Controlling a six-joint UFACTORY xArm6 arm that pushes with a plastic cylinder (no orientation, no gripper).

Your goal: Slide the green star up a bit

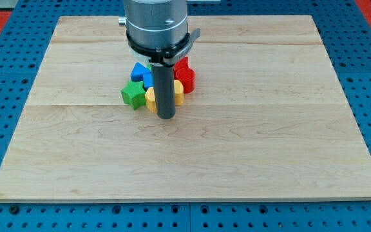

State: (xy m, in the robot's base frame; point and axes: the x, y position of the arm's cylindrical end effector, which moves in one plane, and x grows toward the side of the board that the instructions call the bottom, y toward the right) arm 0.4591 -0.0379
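On the wooden board, my tip sits right of the green star, seemingly apart.

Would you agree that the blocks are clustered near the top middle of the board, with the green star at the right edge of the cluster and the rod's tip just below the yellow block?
Not quite: the camera view shows the green star at the left edge of the cluster, not the right. The rest holds: the blocks sit near the top middle of the wooden board, and my tip is just below the yellow block.

My tip rests just below the yellow block, right of the green star.
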